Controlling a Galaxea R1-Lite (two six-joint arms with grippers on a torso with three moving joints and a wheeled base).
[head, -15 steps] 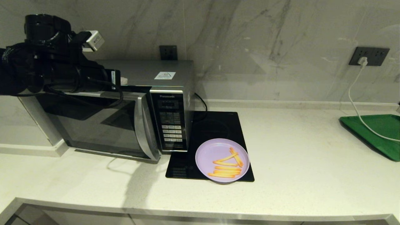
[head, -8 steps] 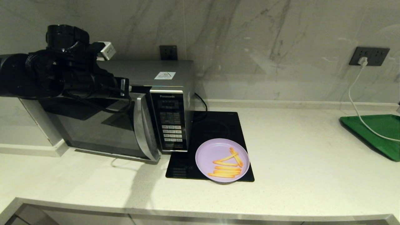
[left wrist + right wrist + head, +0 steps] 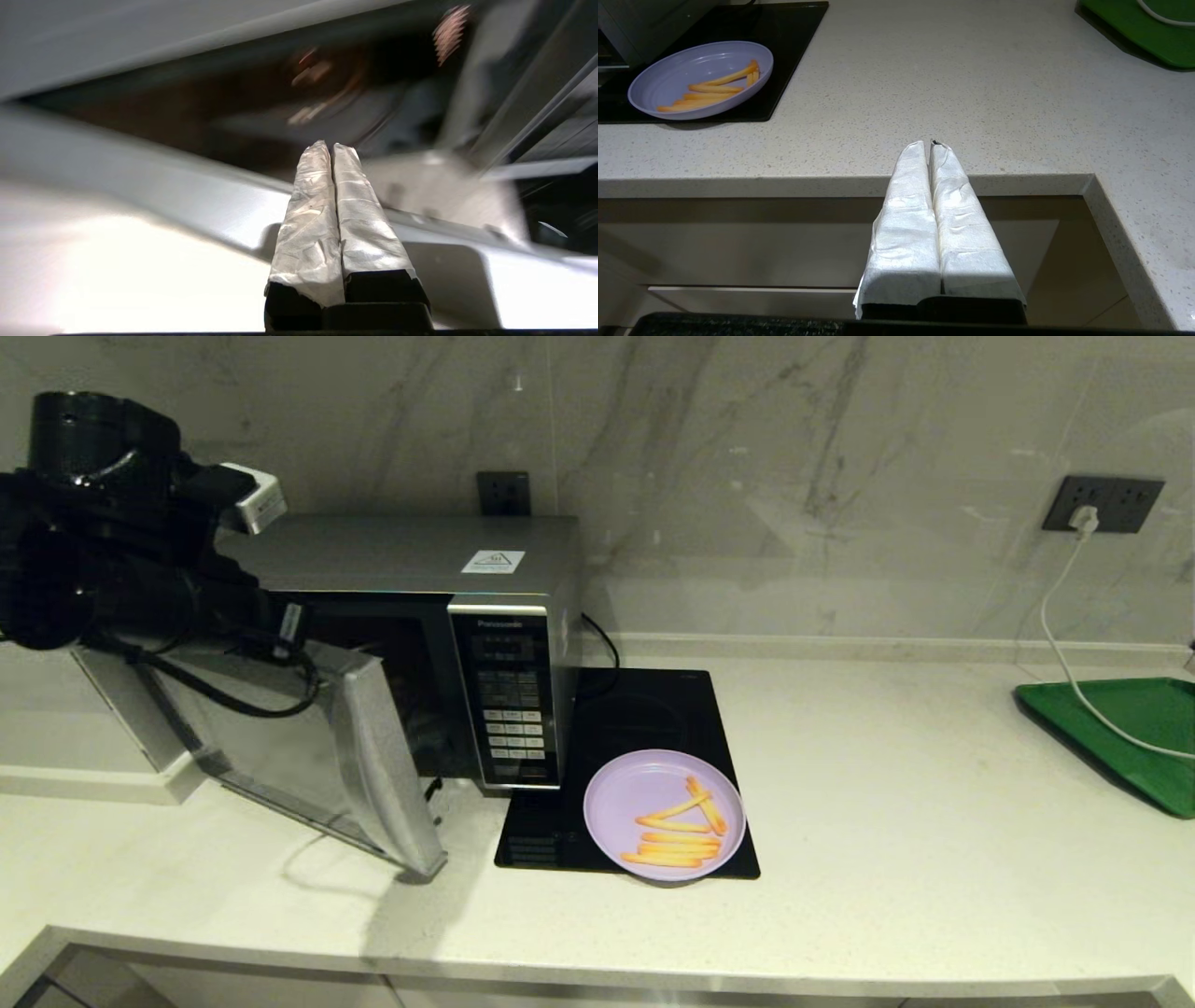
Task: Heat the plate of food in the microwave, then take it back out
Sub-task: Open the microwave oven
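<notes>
resting on the black hob (image 3: 644,709) just beside the microwave (image 3: 439,644), whose door (image 3: 308,756) stands partly open, the plate of food (image 3: 664,815) looks light, stiff and slick; its shallow rim seems the best hold. left gripper (image 3: 332,148), fingers together, sits at the door's top edge; right gripper (image 3: 932,145), pressed together too, hangs idle off the counter (image 3: 924,93) edge.

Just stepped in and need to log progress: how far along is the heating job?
Early. The microwave door stands partly open, with the left claw, shut, at its top edge. The plate of food sits on the black hob, not yet loaded. The right claw idles off the counter. Loading, heating and retrieval remain.
</notes>
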